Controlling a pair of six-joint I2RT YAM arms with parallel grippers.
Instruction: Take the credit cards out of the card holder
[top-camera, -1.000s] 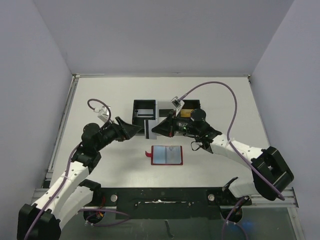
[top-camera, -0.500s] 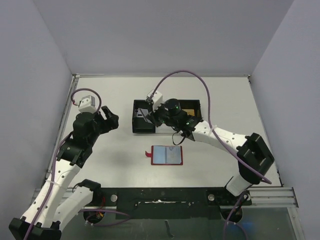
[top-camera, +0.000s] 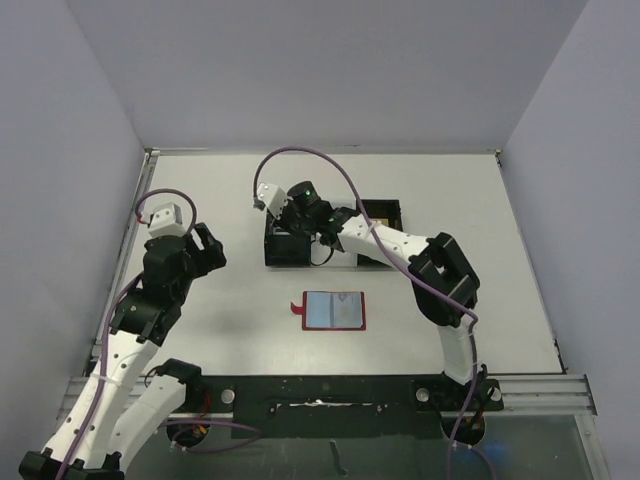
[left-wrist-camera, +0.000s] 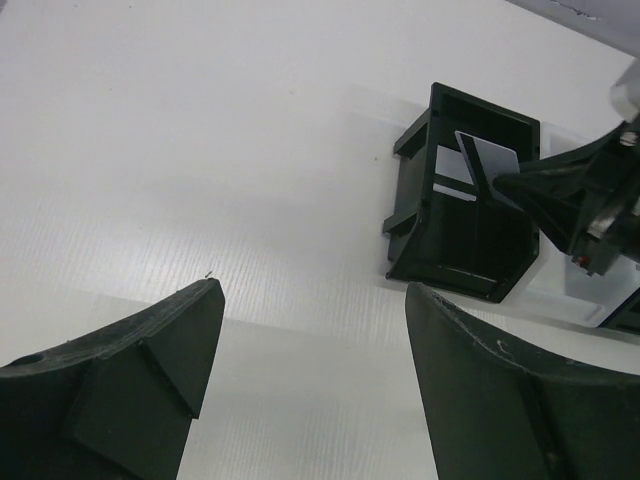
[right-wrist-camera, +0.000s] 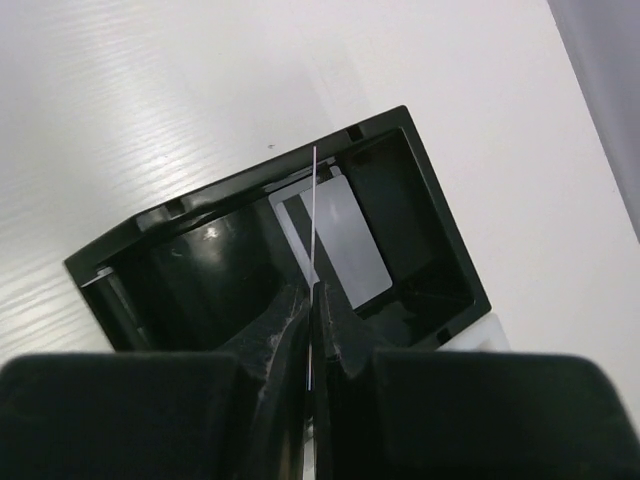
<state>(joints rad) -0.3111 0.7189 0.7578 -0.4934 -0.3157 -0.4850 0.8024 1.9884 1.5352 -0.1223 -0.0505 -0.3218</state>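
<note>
The card holder, a red wallet with a pale blue lining, lies open on the table in front of the bins. My right gripper is shut on a thin credit card, seen edge-on, held over the black bin. A pale grey card lies flat inside that bin. In the top view my right gripper hangs over the left bin. My left gripper stands open and empty at the left, well apart from the bin and from the held card.
Another black compartment to the right holds a gold card. The right arm stretches across the bins from the right. Grey walls close the table on three sides.
My right gripper has swung left with the card, from the middle of the bins to over the left black bin. My left arm has drawn back to the left, away from the bins.
</note>
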